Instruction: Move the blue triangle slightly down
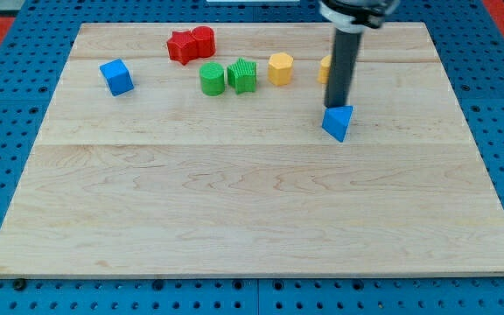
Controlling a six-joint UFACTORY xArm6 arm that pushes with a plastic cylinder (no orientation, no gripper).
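Note:
The blue triangle (338,122) lies on the wooden board (252,210), right of centre in the upper half. My tip (336,106) sits right at the triangle's upper edge, touching or nearly touching it. The dark rod rises from there toward the view's top.
A blue cube (116,77) is at the upper left. Two red blocks (190,44) sit together near the top. A green cylinder (212,78) and a green block (242,75) sit side by side. A yellow hexagon (280,68) is beside them; another yellow block (324,69) is partly hidden behind the rod.

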